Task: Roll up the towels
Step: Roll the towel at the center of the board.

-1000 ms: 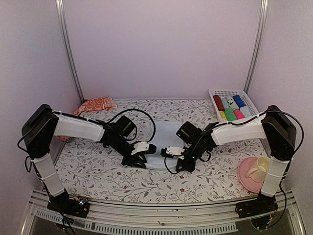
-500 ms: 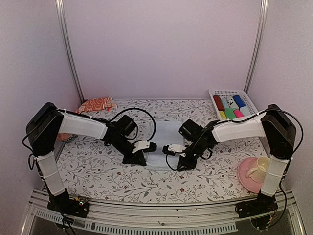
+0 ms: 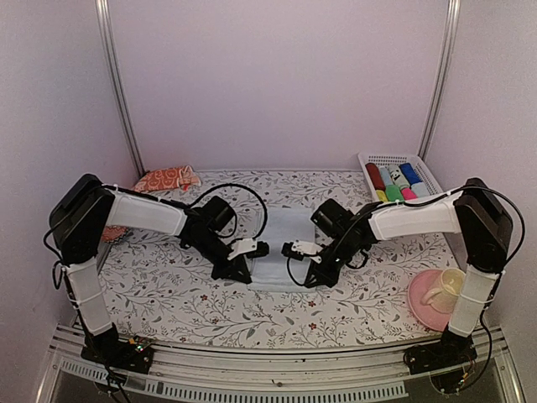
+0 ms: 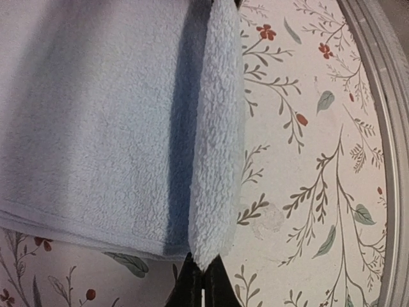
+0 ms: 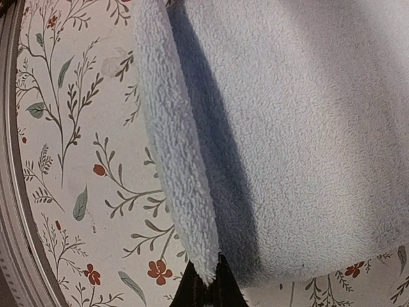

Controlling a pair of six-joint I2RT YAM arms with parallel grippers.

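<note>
Blue towel [image 3: 281, 231]: mid-table [image 3: 168, 290] between my two arms, lying flat except the near edge, which I see raised into a fuzzy ridge
Left gripper [image 4: 203, 288]: fingers pressed together on the left end of that ridge, cloth nipped right at the tips on my wrist cam
Right gripper [image 5: 209, 284]: same deal on the right end, pinching the lifted edge
Orange-red towel [image 3: 164, 179]: bunched up at the back left, partly hidden by my left arm
Other stuff: white basket [image 3: 390, 156] of coloured rolls back right, pink plate [image 3: 419, 309] with a cup [image 3: 445, 288] near right
</note>
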